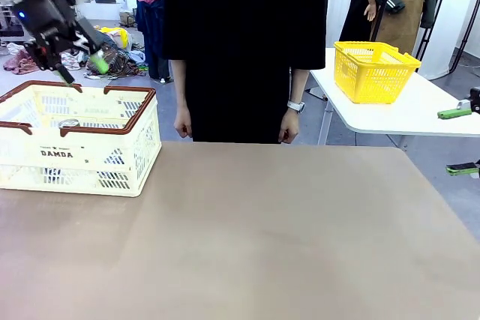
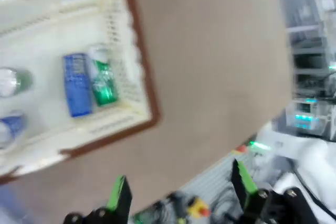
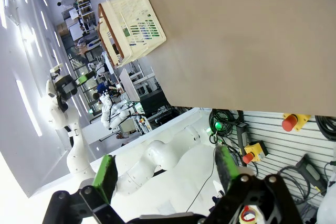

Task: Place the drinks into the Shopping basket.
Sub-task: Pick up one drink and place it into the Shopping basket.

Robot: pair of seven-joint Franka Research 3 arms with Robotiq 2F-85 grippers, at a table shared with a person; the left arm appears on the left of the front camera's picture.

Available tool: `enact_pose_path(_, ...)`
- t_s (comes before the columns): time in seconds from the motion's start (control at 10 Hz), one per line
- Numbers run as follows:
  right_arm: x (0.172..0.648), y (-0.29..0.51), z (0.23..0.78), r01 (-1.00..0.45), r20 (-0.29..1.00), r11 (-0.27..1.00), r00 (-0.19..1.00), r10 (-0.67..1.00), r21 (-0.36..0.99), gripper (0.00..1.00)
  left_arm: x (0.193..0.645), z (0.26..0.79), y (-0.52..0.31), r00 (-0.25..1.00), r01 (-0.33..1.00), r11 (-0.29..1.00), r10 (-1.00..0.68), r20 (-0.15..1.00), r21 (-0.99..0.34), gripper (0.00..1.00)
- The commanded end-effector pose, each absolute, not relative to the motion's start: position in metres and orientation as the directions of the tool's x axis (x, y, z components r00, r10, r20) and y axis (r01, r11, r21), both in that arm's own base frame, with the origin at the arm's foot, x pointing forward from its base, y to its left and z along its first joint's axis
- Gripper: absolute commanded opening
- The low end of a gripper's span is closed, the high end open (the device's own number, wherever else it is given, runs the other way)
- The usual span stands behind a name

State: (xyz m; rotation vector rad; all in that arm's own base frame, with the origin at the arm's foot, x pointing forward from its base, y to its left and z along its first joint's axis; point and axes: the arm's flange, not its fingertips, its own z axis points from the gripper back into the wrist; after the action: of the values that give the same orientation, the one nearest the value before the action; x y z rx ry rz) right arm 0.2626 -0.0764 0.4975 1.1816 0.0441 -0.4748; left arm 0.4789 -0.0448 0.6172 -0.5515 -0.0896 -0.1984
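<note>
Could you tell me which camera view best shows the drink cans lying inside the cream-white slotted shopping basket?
The left wrist view: it looks down into the basket at a blue can and green can. The front view shows one silver can top; the right wrist view shows just the basket's outside.

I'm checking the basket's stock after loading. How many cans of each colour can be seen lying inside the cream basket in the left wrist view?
Inside the Shopping basket:
Blue cans: 2
Green cans: 2
Total: 4 cans; the picture is blurred, so the two at the edge are less certain.
</note>
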Motion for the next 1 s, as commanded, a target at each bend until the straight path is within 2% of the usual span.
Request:
enact_pose_path(0.0, 0.265, -0.075, 0.501, 0.366, -0.272, 0.27, 0.905, -0.327, 0.891, 1.0, 0.451, 0.602, -0.002, 0.989, 0.146, 0.625, -0.095, 0.111, -0.767, 1.0)
enact_pose_path(0.1, 0.265, -0.075, 0.501, 0.366, -0.272, 0.27, 0.905, -0.327, 0.891, 1.0, 0.406, 0.58, 0.027, 0.982, 0.178, 0.47, -0.033, 0.185, -0.864, 1.0)
enact_pose_path(0.2, 0.265, -0.075, 0.501, 0.366, -0.272, 0.27, 0.905, -0.327, 0.891, 1.0, 0.362, 0.55, 0.043, 0.969, 0.21, 0.373, 0.04, 0.242, -0.904, 1.0)
enact_pose_path(0.3, 0.265, -0.075, 0.501, 0.366, -0.272, 0.27, 0.905, -0.327, 0.891, 1.0, 0.318, 0.52, 0.059, 0.957, 0.221, 0.34, 0.107, 0.271, -0.914, 1.0)
enact_pose_path(0.5, 0.265, -0.075, 0.501, 0.366, -0.272, 0.27, 0.905, -0.327, 0.891, 1.0, 0.26, 0.49, 0.106, 0.951, 0.17, 0.289, 0.203, 0.234, -0.942, 1.0)
enact_pose_path(0.6, 0.265, -0.075, 0.501, 0.366, -0.272, 0.27, 0.905, -0.327, 0.891, 1.0, 0.252, 0.485, 0.135, 0.952, 0.14, 0.252, 0.233, 0.201, -0.958, 1.0)
enact_pose_path(0.7, 0.265, -0.075, 0.501, 0.366, -0.272, 0.27, 0.905, -0.327, 0.891, 1.0, 0.263, 0.481, 0.156, 0.964, 0.112, 0.243, 0.208, 0.165, -0.963, 1.0)
enact_pose_path(0.9, 0.265, -0.075, 0.501, 0.366, -0.272, 0.27, 0.905, -0.327, 0.891, 1.0, 0.316, 0.463, 0.184, 0.99, 0.043, 0.316, 0.116, 0.084, -0.948, 1.0)
